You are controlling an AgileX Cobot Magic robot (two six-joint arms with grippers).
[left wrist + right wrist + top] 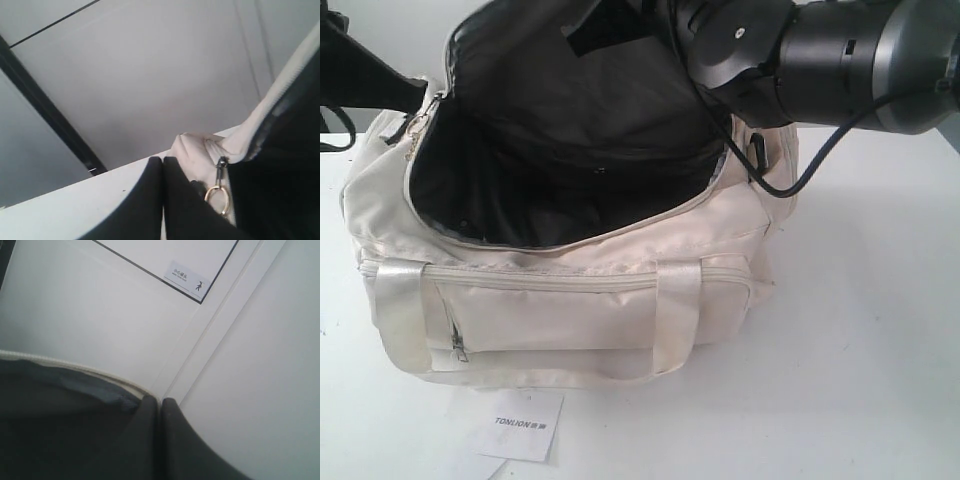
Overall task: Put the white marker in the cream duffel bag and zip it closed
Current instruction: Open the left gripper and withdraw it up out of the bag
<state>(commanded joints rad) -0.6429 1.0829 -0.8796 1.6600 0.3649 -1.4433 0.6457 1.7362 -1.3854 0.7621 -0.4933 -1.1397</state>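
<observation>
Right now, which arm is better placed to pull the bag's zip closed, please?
Left: the left claw sits beside the zip pull on the cream duffel bag; the right claw seems to hold the flap up.

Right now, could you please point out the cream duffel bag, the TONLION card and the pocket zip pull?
cream duffel bag (570,320), exterior view, front panel
TONLION card (520,424), exterior view, printed middle
pocket zip pull (460,347), exterior view, metal tab

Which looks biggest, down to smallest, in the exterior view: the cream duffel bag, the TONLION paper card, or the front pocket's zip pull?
1. cream duffel bag
2. TONLION paper card
3. front pocket zip pull
</observation>
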